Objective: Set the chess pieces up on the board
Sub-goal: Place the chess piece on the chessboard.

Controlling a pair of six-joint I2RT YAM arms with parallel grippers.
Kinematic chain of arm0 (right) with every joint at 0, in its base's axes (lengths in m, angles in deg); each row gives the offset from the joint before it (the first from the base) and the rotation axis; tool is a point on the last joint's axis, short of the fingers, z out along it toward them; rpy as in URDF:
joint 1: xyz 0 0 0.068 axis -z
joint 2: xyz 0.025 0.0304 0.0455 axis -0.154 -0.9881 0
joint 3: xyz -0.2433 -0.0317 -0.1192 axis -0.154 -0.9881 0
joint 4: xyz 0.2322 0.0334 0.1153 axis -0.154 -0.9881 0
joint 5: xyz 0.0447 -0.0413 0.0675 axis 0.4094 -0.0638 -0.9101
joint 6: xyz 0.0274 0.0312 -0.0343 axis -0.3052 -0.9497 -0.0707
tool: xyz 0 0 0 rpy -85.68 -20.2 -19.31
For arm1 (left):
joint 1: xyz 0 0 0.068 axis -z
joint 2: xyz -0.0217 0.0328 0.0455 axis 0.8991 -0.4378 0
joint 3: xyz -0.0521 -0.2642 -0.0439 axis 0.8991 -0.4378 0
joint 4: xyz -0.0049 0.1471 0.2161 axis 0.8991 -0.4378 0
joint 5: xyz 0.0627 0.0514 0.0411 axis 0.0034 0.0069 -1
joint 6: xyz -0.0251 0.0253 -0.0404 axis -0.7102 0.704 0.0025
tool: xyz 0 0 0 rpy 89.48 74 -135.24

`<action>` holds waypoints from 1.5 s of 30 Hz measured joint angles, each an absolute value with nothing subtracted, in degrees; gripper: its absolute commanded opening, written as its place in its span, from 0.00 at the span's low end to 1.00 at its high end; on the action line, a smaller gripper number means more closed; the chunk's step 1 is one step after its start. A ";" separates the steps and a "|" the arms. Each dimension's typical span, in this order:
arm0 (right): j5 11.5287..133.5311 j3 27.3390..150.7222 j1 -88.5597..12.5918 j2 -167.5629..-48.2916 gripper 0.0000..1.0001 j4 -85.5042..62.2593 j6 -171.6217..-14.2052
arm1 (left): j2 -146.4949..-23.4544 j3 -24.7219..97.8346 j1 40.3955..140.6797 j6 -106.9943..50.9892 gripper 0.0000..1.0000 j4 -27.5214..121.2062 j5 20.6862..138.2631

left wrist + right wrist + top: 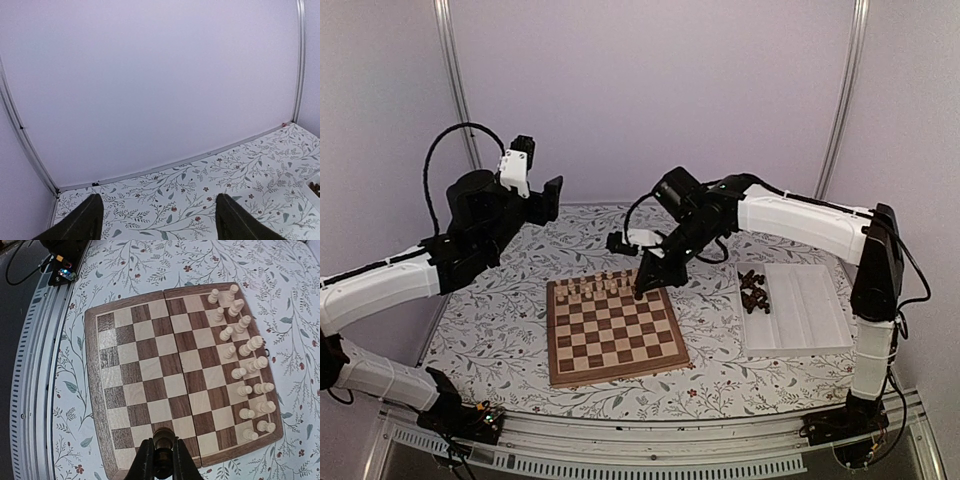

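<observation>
At left, the left tool (158, 210) is raised, its fingers spread apart and empty. The square brown-and-cream wooden chessboard (620, 335) is seen at centre. Above its upper right corner a dark brown wooden chess piece (163, 436) is clamped in the right tool (162, 460); other dark pieces (753, 291) are heaped in the white tray (810, 312) at right.

The jaws of the right arm (790, 218) are reaching down near the far right corner of a wooden chessboard (620, 345), gripping a dark chess piece (640, 293). Pale chessmen (600, 286) are standing in two rows along the board's far edge. More dark pieces (753, 291) are lying heaped at the far end of the left compartment of a white tray (810, 325), which is sitting to the right of the board on the flower-patterned tabletop (490, 330). The left arm (380, 285) is holding its jaws high above the tabletop, well apart from the board.
</observation>
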State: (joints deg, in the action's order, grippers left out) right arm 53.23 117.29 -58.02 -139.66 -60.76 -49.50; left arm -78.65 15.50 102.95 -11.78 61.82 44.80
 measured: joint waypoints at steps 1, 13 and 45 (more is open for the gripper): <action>53.54 117.40 -59.18 -140.58 0.04 -60.96 -49.39 | -78.04 15.50 102.95 -11.56 0.79 62.37 43.53; 56.27 117.69 -67.40 -147.60 0.05 -64.35 -48.69 | -75.74 14.36 102.87 -9.94 0.80 65.05 38.40; 58.67 119.96 -70.96 -154.11 0.16 -64.61 -49.65 | -75.74 14.34 102.87 -9.57 0.80 64.95 40.43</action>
State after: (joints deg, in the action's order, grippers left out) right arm 58.67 119.96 -70.96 -154.11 -64.61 -49.65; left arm -75.74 14.34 102.87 -9.57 64.95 40.43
